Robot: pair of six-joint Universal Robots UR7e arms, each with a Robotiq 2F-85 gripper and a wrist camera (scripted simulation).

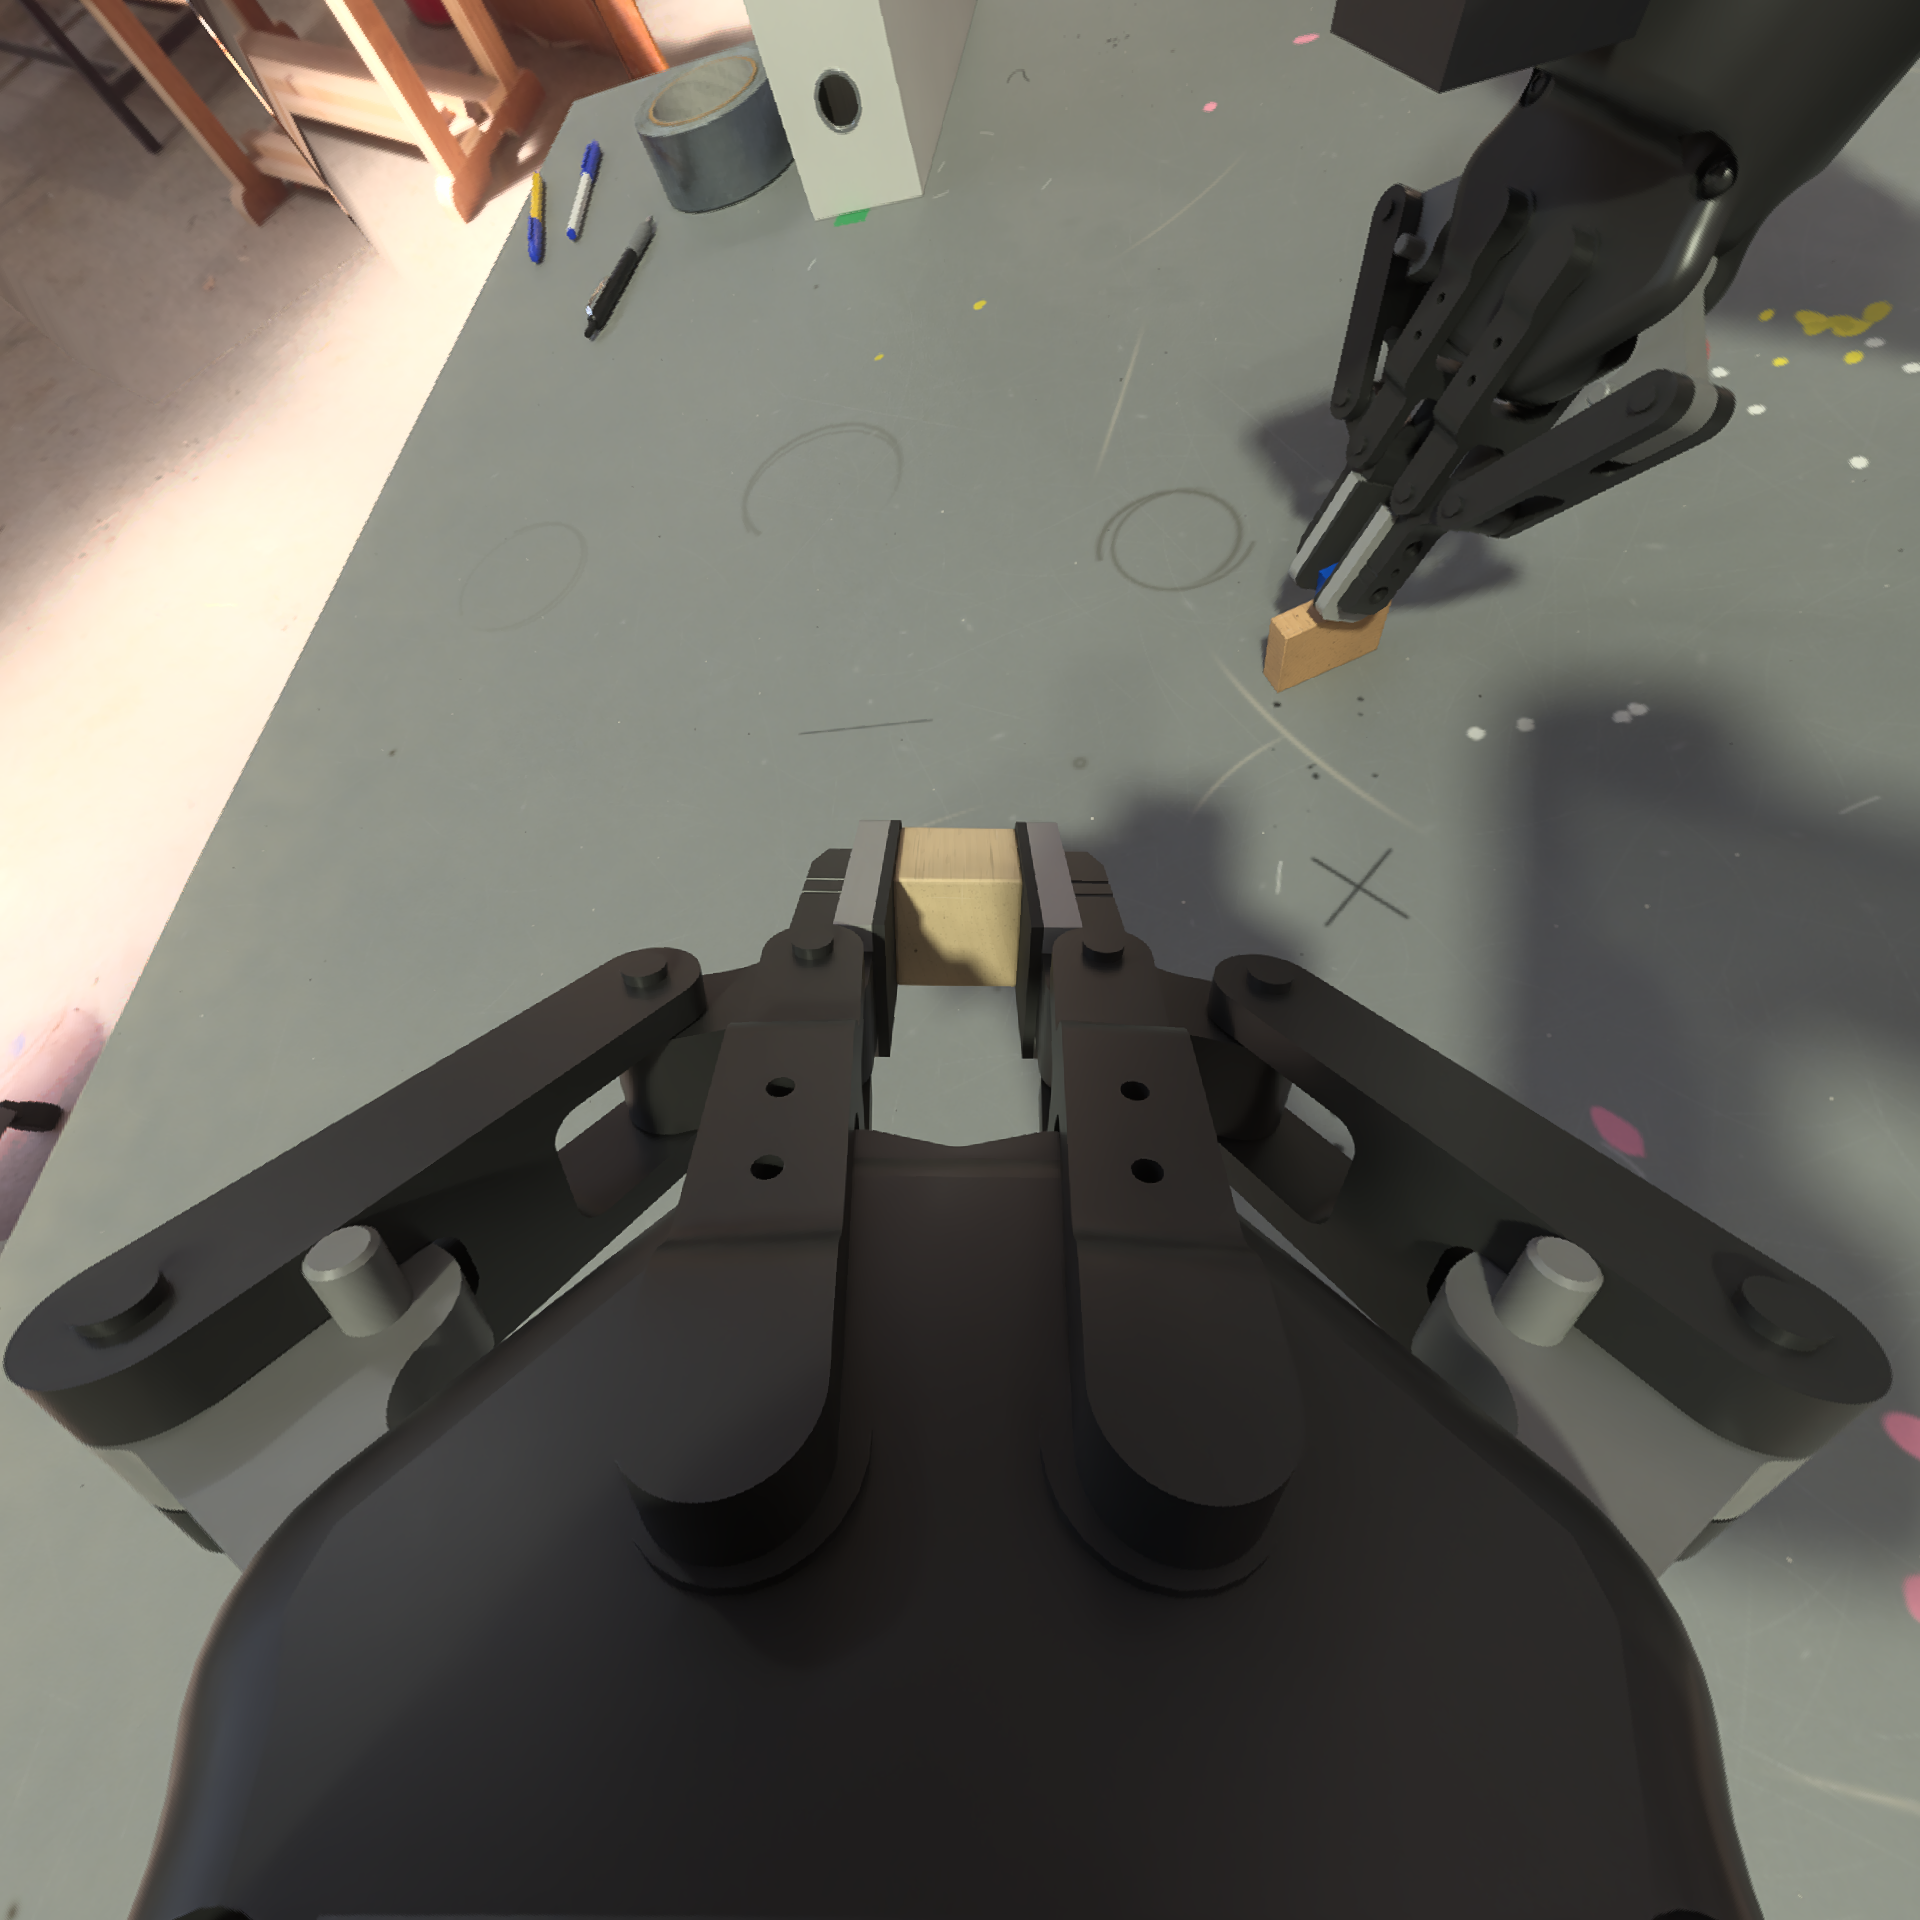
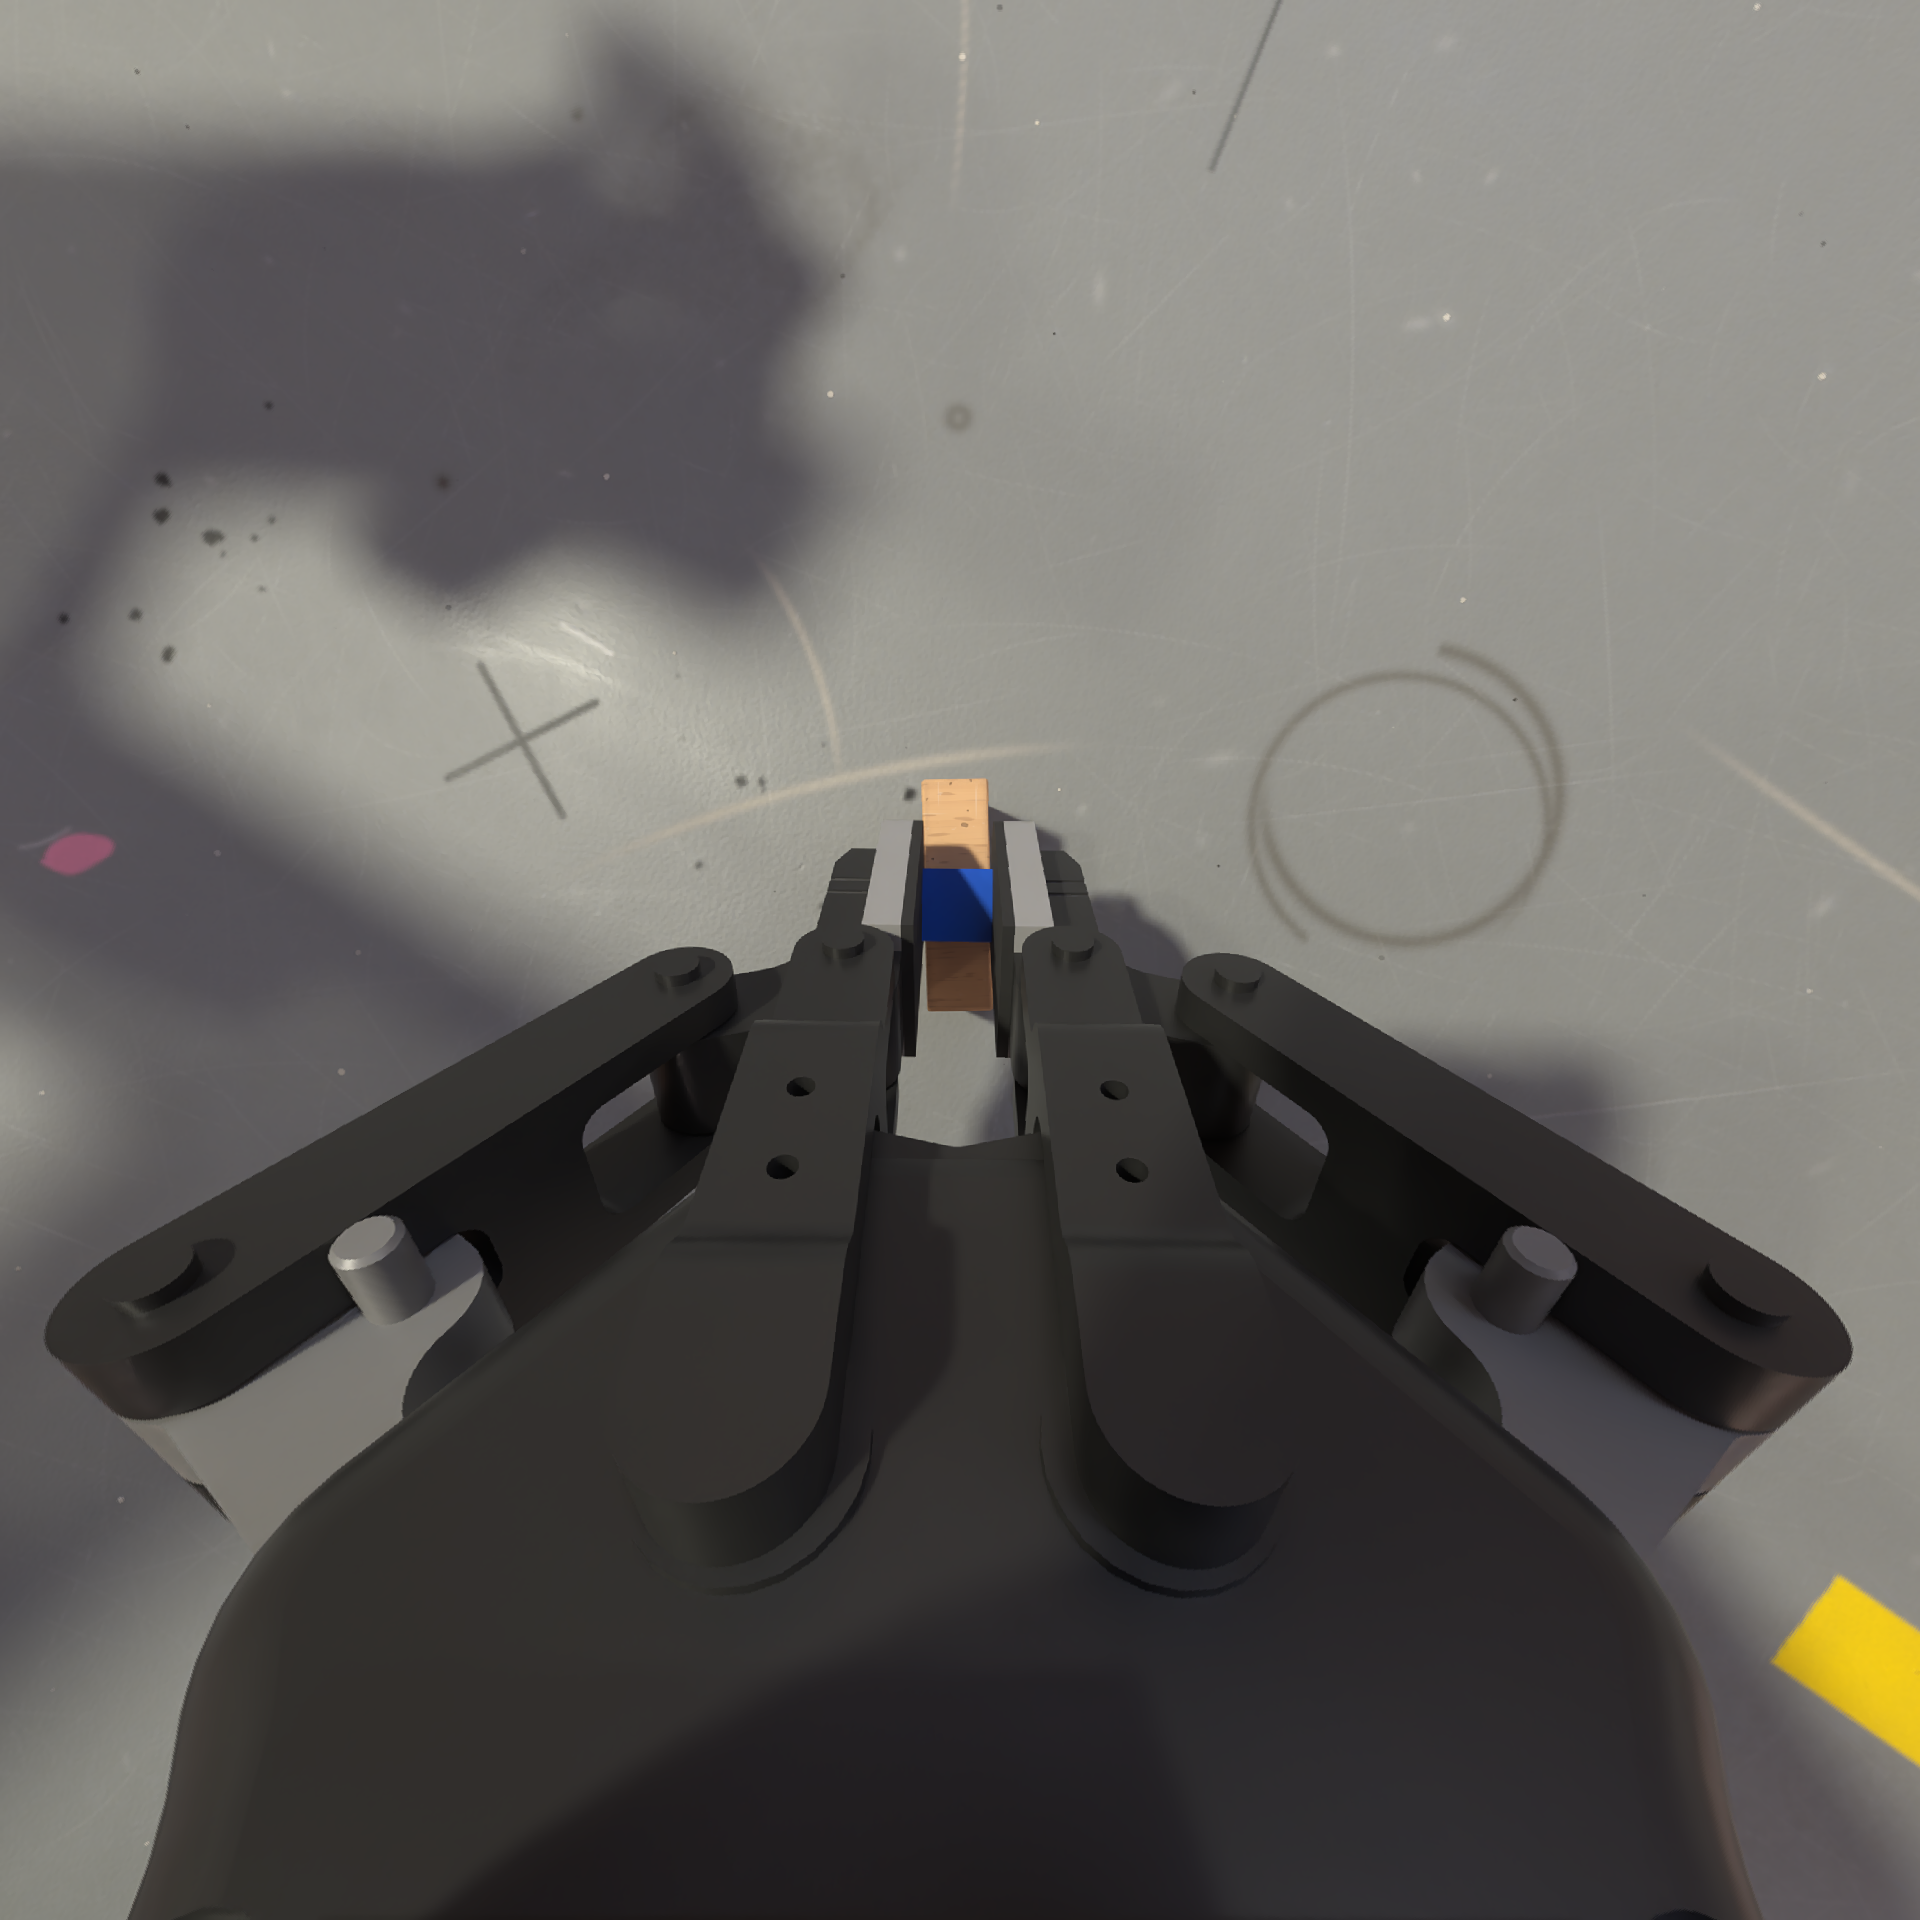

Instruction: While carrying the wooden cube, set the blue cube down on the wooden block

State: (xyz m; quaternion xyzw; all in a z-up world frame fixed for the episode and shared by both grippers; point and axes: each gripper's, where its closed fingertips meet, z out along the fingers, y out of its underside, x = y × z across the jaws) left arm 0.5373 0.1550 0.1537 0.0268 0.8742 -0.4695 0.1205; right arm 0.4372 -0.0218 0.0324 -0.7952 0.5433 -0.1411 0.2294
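Observation:
My left gripper (image 1: 956,883) is shut on the pale wooden cube (image 1: 954,914) and holds it above the grey table. My right gripper (image 2: 957,883) is shut on the small blue cube (image 2: 956,904), right over the narrow orange-brown wooden block (image 2: 954,821), which runs lengthwise between the fingers. In the left wrist view the right gripper (image 1: 1335,587) stands at the far right, its fingertips down at the top of the wooden block (image 1: 1314,649); only a sliver of the blue cube (image 1: 1326,572) shows there. I cannot tell whether the cube touches the block.
At the table's far left edge lie three markers (image 1: 620,278), a roll of grey tape (image 1: 712,130) and a white box with a hole (image 1: 847,99). Wooden furniture (image 1: 343,94) stands beyond the edge. A yellow strip (image 2: 1855,1673) lies near the right gripper.

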